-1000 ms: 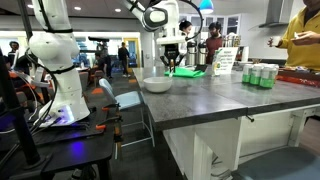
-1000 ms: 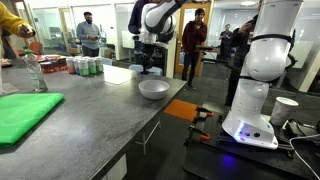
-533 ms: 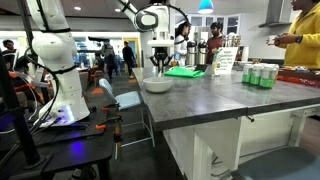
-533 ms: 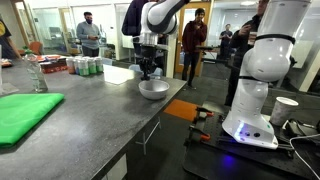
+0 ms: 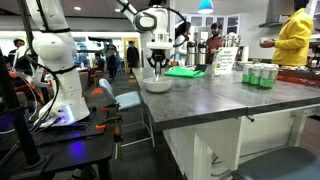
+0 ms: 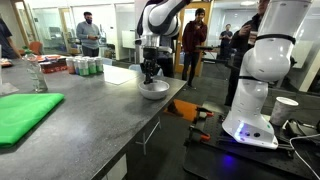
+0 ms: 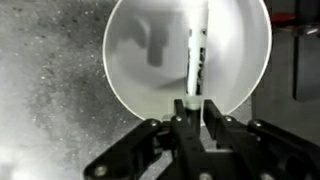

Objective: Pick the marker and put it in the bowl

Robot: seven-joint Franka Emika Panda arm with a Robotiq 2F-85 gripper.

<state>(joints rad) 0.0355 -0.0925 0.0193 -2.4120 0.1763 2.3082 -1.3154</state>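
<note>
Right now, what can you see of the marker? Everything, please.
The marker is a thin whitish stick, plastic by its look, with dark markings along its body. In the wrist view its near end is pinched in the gripper, and the rest runs out over the white bowl. Whether it touches the bowl cannot be told. In both exterior views it is too small to make out.
</note>
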